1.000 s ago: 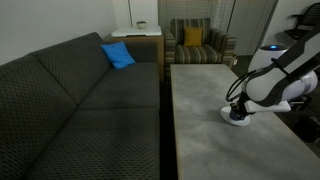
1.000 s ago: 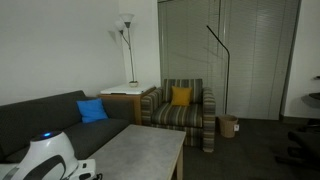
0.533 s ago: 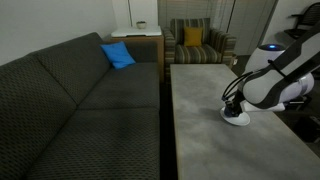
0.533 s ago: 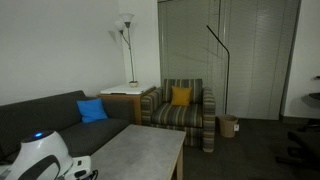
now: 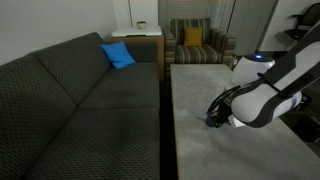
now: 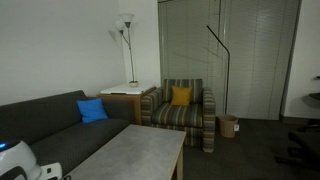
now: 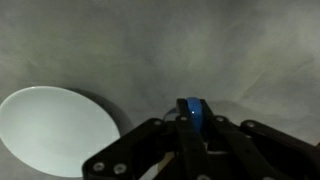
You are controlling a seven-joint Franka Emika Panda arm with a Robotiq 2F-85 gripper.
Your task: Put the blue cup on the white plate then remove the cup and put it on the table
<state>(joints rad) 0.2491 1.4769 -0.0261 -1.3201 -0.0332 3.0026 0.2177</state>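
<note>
In the wrist view my gripper is shut on the blue cup, a small dark blue cup that shows between the two black fingers. The white plate lies bare on the grey table to the left of the cup, apart from it. In an exterior view the gripper hangs low over the table, and the arm hides the plate. I cannot tell whether the cup touches the table top.
A dark sofa runs along the table's long side, with a blue cushion on it. A striped armchair and a wooden side table stand beyond. A floor lamp stands behind the side table.
The gripper has carried the blue cup off the white plate and sideways toward the sofa side of the table. The arm has moved toward the sofa in both exterior views.
</note>
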